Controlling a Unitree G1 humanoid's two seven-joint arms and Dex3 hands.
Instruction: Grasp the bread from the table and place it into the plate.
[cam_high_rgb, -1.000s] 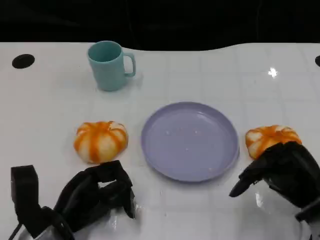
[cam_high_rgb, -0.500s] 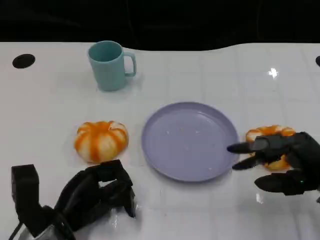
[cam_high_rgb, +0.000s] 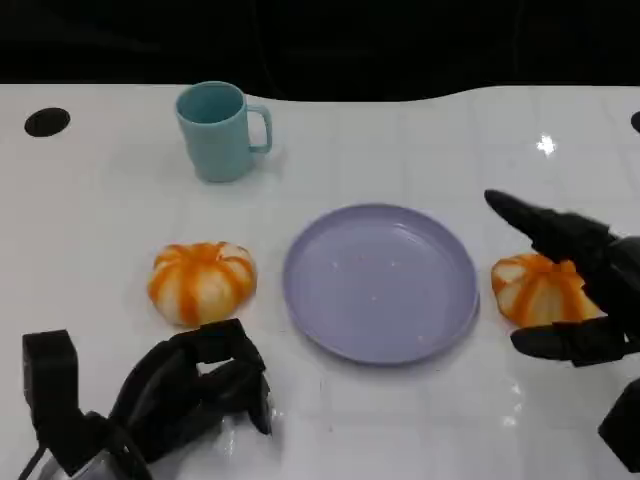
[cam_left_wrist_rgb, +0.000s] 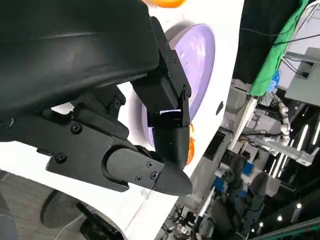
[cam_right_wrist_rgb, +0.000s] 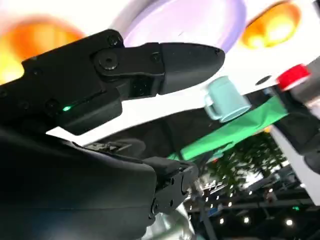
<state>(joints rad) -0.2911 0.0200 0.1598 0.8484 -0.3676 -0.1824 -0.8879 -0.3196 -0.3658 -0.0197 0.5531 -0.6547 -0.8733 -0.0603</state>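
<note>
Head view: right hand (cam_high_rgb: 585, 290) spreads around the bread (cam_high_rgb: 538, 288) near the table's right edge, not yet gripping; plate (cam_high_rgb: 380, 282) awaits.

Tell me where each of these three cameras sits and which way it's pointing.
Head view: high on the robot, looking down at the white table, round lilac plate, teal mug, two orange buns; both hands, left hand, right hand.
Left wrist view: behind the left hand, facing the plate.
Right wrist view: behind the right hand, facing plate and mug.
All share the plate.
</note>
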